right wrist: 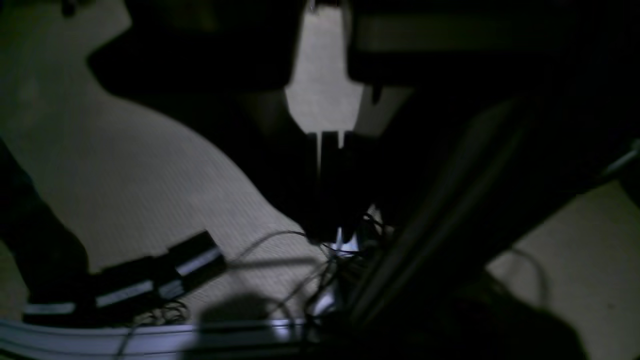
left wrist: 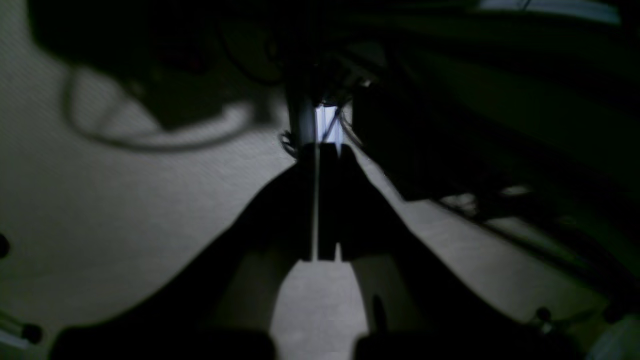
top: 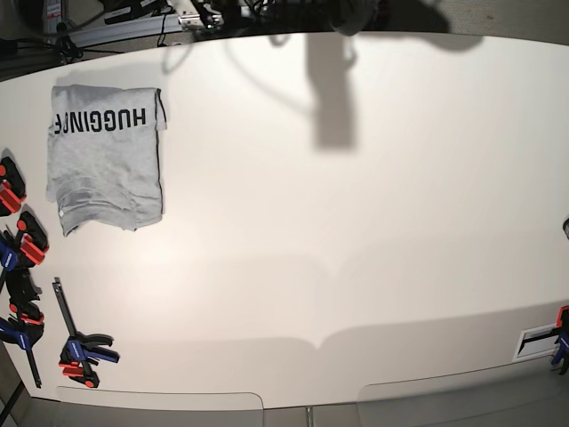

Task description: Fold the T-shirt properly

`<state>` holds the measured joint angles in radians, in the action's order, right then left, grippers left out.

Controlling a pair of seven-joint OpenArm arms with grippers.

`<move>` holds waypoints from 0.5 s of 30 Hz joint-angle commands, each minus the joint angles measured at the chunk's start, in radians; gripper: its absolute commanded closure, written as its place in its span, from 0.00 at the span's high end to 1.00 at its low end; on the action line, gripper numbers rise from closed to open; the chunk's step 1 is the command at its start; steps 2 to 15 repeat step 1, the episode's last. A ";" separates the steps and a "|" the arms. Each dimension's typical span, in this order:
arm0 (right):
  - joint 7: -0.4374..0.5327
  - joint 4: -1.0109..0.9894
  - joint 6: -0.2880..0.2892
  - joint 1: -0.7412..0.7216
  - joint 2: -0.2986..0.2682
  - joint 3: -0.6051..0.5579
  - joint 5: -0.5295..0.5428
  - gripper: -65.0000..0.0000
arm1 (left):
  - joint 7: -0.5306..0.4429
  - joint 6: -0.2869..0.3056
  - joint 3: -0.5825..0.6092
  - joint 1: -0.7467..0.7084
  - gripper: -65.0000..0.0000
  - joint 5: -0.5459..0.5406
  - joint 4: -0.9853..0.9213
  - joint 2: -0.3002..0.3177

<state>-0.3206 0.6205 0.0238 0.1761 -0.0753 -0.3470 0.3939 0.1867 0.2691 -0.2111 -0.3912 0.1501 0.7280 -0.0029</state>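
The T-shirt [top: 107, 169] lies folded into a compact grey rectangle at the far left of the white table [top: 356, 222] in the base view, with upside-down black lettering "HUGGING" along its far edge. Only my right arm shows in the base view. In the dim left wrist view my left gripper [left wrist: 317, 150] is shut, its dark fingers [left wrist: 345, 200] pressed together with only a thin slit between them and nothing held. The right wrist view shows my right gripper [right wrist: 330, 232] shut and empty as well. Both wrist views look at a pale textured surface, away from the shirt.
Red, blue and black clamps [top: 18, 231] line the table's left edge, another clamp [top: 82, 351] sits at the front left, and one [top: 560, 342] at the right edge. Cables and a metal rail [top: 133, 25] run behind the table. Black boxes with wires [right wrist: 150, 282] lie below my right gripper.
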 commanded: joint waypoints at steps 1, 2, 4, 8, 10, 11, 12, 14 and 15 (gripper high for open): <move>-0.013 0.006 -0.006 -0.010 0.001 0.000 0.005 0.00 | -0.002 0.003 -0.001 -0.002 0.00 -0.021 0.007 -0.002; -0.013 0.006 -0.006 -0.010 0.001 0.000 0.005 0.00 | -0.002 0.003 -0.001 -0.002 0.00 -0.021 0.007 -0.002; -0.013 0.006 -0.006 -0.010 0.001 0.000 0.005 0.00 | -0.002 0.003 -0.001 -0.002 0.00 -0.021 0.007 -0.002; -0.013 0.006 -0.006 -0.010 0.001 0.000 0.005 0.00 | -0.002 0.003 -0.001 -0.002 0.00 -0.021 0.007 -0.002; -0.013 0.006 -0.006 -0.010 0.001 0.000 0.005 0.00 | -0.002 0.003 -0.001 -0.002 0.00 -0.021 0.007 -0.002; -0.013 0.006 -0.006 -0.010 0.001 0.000 0.005 0.00 | -0.002 0.003 -0.001 -0.002 0.00 -0.021 0.007 -0.002; -0.013 0.006 -0.006 -0.010 0.001 0.000 0.005 0.00 | -0.002 0.003 -0.001 -0.002 0.00 -0.021 0.007 -0.002; -0.013 0.006 -0.006 -0.010 0.001 0.000 0.005 0.00 | -0.002 0.003 -0.001 -0.002 0.00 -0.021 0.007 -0.002; -0.013 0.006 -0.006 -0.010 0.001 0.000 0.005 0.00 | -0.002 0.003 -0.001 -0.002 0.00 -0.021 0.007 -0.002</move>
